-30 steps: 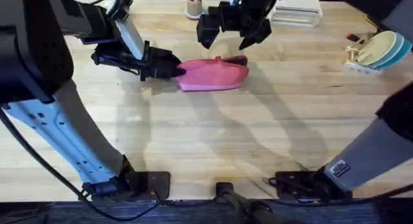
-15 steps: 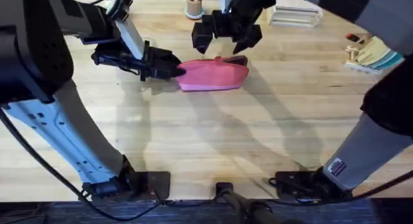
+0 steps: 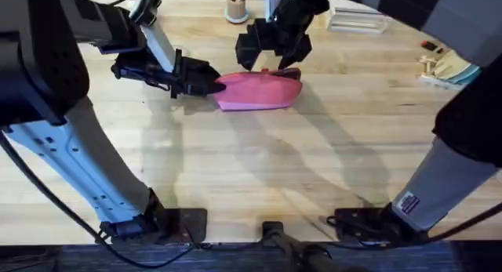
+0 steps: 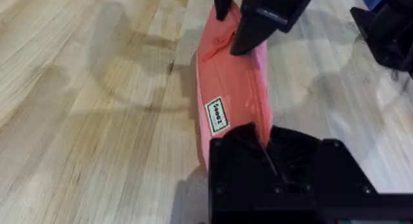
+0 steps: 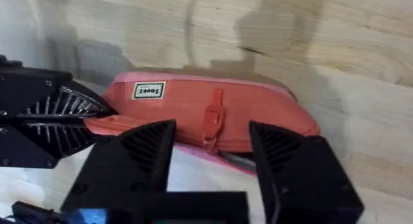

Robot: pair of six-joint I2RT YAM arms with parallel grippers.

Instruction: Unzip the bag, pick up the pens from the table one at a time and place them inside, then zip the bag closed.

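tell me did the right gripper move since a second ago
Yes. The right gripper has shifted left and down toward the bag, judged against the cup at the table's far edge.

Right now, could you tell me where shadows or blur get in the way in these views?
Overhead: both arms cast soft shadows across the table, and the near arm links look large and blurred. Left wrist: a grey shadow lies beside the pink pouch. Right wrist: the right gripper is dark in the foreground and the pouch stays sharp.
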